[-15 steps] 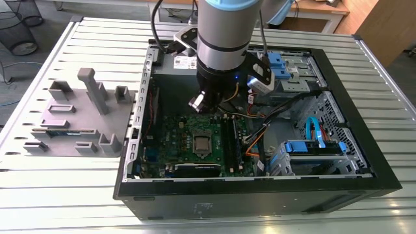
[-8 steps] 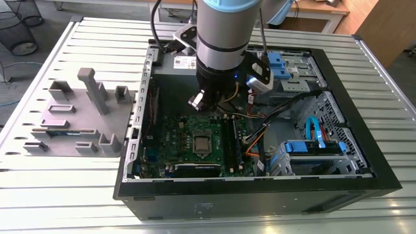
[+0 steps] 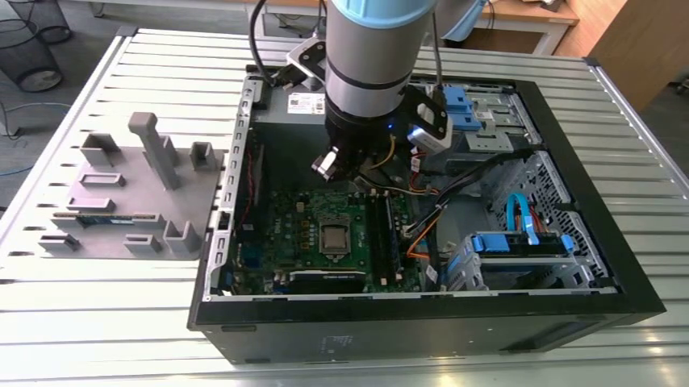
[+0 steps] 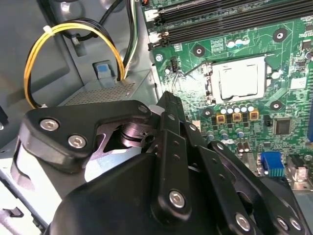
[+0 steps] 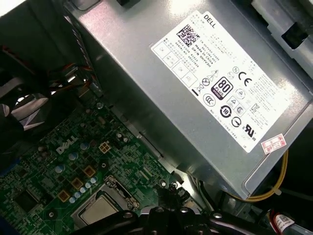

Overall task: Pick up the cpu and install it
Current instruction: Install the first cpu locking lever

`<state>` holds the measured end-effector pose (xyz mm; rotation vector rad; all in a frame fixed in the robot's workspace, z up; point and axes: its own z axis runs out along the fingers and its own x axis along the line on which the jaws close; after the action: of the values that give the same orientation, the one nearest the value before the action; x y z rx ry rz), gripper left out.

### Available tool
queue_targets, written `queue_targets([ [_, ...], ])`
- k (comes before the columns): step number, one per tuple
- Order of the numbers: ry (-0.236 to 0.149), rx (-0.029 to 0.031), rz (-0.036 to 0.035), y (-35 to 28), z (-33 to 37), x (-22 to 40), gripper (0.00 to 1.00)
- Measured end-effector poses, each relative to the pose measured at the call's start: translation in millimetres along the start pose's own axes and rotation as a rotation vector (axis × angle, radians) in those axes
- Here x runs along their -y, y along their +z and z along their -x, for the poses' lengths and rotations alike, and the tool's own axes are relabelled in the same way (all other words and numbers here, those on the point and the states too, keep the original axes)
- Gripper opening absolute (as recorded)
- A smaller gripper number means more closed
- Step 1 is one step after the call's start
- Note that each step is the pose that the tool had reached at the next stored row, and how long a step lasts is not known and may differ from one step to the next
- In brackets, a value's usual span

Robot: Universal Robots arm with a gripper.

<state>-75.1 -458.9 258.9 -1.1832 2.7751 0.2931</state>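
One cpu (image 4: 238, 81) lies in the socket (image 4: 210, 84); the gripper is empty.
Your gripper (image 5: 168, 192), fingers pressed together on nothing, hangs over the motherboard (image 3: 290, 234) edge nearest the power supply (image 5: 195, 98). Risks, as judged: if the chip sits askew, any press could bend the socket pins, and the yellow cables (image 4: 44, 54) beside the wrist could snag.

Slatted metal tbl (image 3: 108, 322), wire bins (image 3: 31, 48) on grey floor (image 3: 89, 34), wood desk (image 3: 528, 12) bkgd

A white label (image 5: 220, 78) with fine print, a code square and certification marks lies on the power supply (image 5: 137, 83), twelve o'clock from the board (image 3: 290, 234) in the exterior view.
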Motion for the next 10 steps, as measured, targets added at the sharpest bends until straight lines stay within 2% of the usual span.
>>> queue_targets([
  [10, 0.0, -0.0005, -0.0002, 2.1, -0.4, 0.3, 0.11],
])
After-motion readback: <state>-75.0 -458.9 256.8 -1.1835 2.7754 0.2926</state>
